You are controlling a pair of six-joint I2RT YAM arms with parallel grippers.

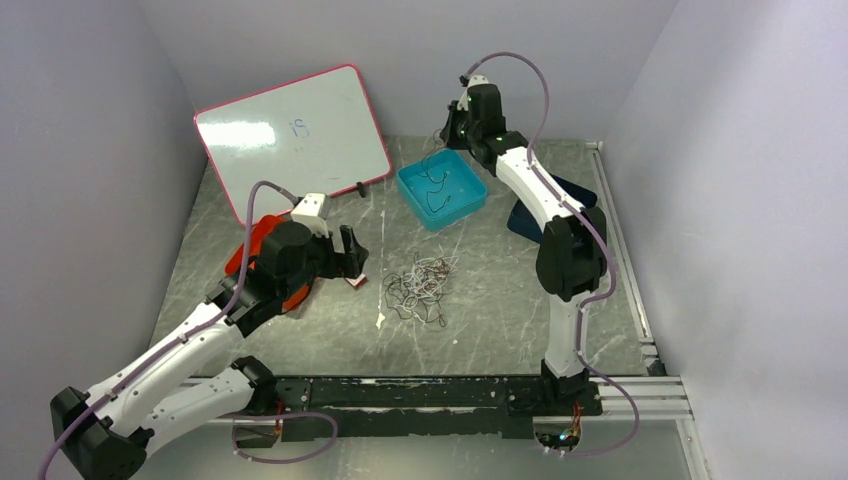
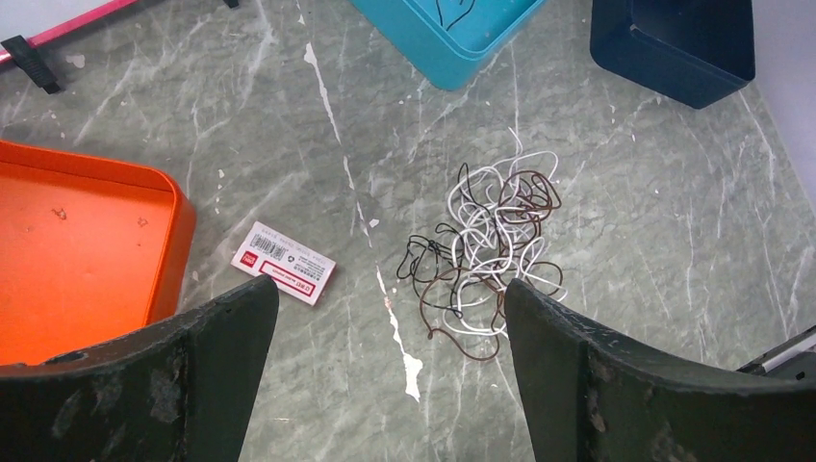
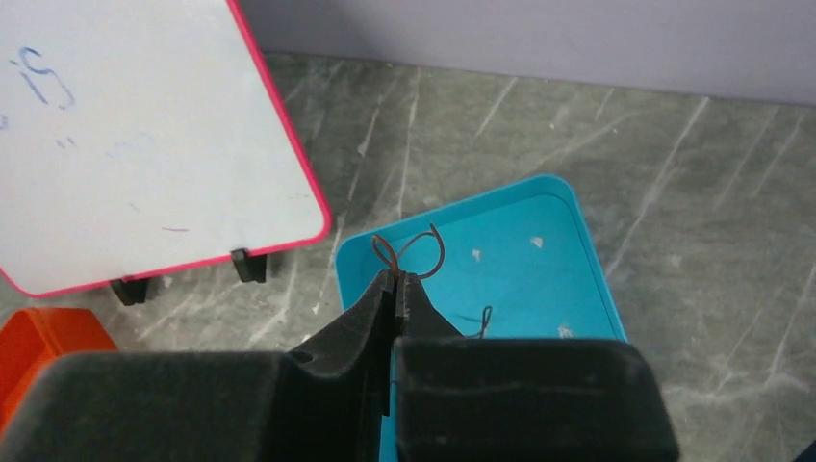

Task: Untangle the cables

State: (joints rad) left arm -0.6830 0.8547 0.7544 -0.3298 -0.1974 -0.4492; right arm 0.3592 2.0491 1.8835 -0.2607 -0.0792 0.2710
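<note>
A loose tangle of white, black and brown cables (image 1: 420,288) lies on the grey table; in the left wrist view the cables (image 2: 491,245) sit just ahead of the right finger. My left gripper (image 2: 390,289) hovers above the table to the left of the tangle, open wide with nothing between its fingers; from above the left gripper (image 1: 350,262) is seen beside the pile. Over the teal tray (image 3: 539,279), my right gripper (image 3: 397,277) is shut on a thin brown cable (image 3: 442,255) whose loops stick out past the fingertips. Other dark cables (image 1: 436,188) lie inside that tray.
A red-framed whiteboard (image 1: 290,135) leans at the back left. An orange tray (image 2: 77,250) sits beneath my left arm, with a small white and red label card (image 2: 284,263) beside it. A navy bin (image 2: 674,43) stands right of the teal tray (image 1: 470,205).
</note>
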